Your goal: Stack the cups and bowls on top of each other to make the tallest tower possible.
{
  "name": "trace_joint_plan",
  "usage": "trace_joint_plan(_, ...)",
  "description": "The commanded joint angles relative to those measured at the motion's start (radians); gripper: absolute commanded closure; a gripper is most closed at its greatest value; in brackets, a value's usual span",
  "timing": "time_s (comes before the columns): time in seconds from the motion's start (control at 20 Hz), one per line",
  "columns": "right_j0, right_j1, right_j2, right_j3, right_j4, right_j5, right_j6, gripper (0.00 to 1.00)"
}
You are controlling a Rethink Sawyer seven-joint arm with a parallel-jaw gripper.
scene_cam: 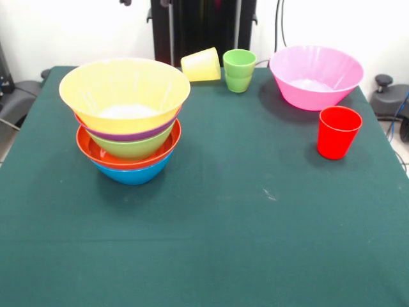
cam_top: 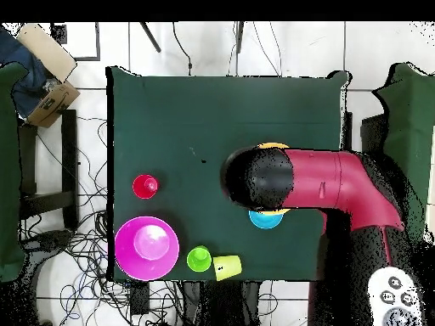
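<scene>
Yellow-orange bowl (scene_cam: pixel 124 93) tops the five-bowl tower (scene_cam: pixel 128 125) at left; pink bowl (scene_cam: pixel 316 77) and three cups remain loose, probably; arm (cam_top: pixel 314 180) hides its pincer, state unknowable

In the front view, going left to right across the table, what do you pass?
tower of nested bowls → yellow cup, lying on its side → green cup → pink bowl. The red cup stands nearer than the pink bowl, and their spans overlap, so I leave it unordered.

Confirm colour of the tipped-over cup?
Pale yellow cup, clearest in the front view.
</scene>
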Motion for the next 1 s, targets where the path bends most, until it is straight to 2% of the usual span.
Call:
trace_joint_plan(0.05,-0.041,0.017,-0.028,0.164,-0.009,-0.117,0.051,0.00)
trace_joint_plan(0.25,-0.145,0.058,0.000,0.181,-0.060,-0.185,-0.080,0.00)
trace_joint_plan(0.4,-0.232,0.117,0.050,0.139,-0.065,-0.159,-0.190,0.00)
trace_joint_plan(0.5,-0.266,0.178,0.071,0.074,-0.098,-0.105,-0.251,0.00)
trace_joint_plan(0.65,-0.303,0.265,0.105,-0.043,-0.103,0.005,-0.309,0.00)
trace_joint_plan(0.85,-0.341,0.334,0.154,-0.191,-0.131,0.124,-0.409,0.00)
trace_joint_plan(1.0,-0.378,0.396,0.183,-0.260,-0.172,0.125,-0.478,0.00)
